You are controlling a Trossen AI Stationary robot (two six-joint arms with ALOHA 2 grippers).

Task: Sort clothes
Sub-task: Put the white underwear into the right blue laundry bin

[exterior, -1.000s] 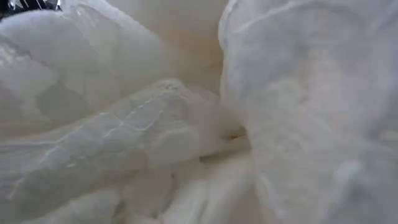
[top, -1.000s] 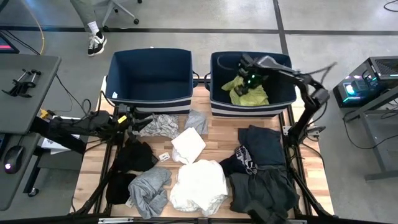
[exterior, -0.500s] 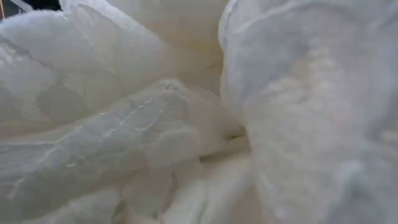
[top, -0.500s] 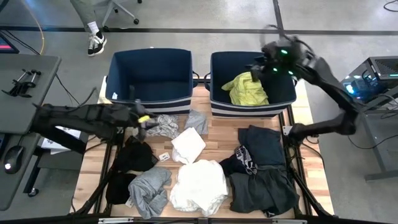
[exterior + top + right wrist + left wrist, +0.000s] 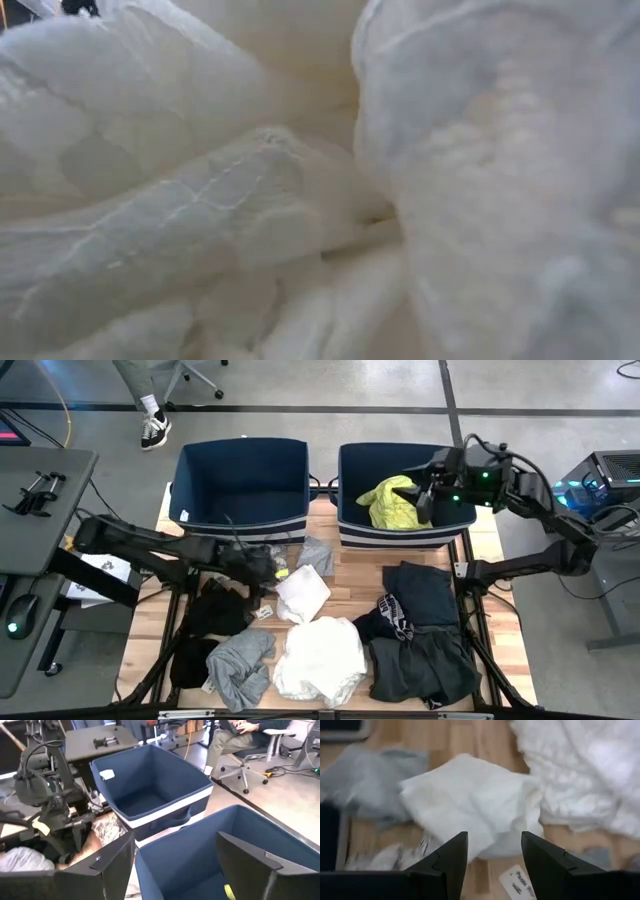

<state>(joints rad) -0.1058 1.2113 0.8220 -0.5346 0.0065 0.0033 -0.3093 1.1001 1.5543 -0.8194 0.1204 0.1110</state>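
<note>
Left gripper (image 5: 492, 857), jaws apart & empty, faces the small crumpled white cloth garment (image 5: 470, 807) at frame centre: soft, light; pinch a raised fold. Right gripper (image 5: 175, 870) unclenched, empty.

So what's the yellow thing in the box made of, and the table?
The neon yellow garment looks like thin, soft fabric, matte: it lies crumpled in folds inside the right navy bin. That bin seems to be stiff cloth with a white band. The table looks like pale wood, showing plank lines and grain.
</note>
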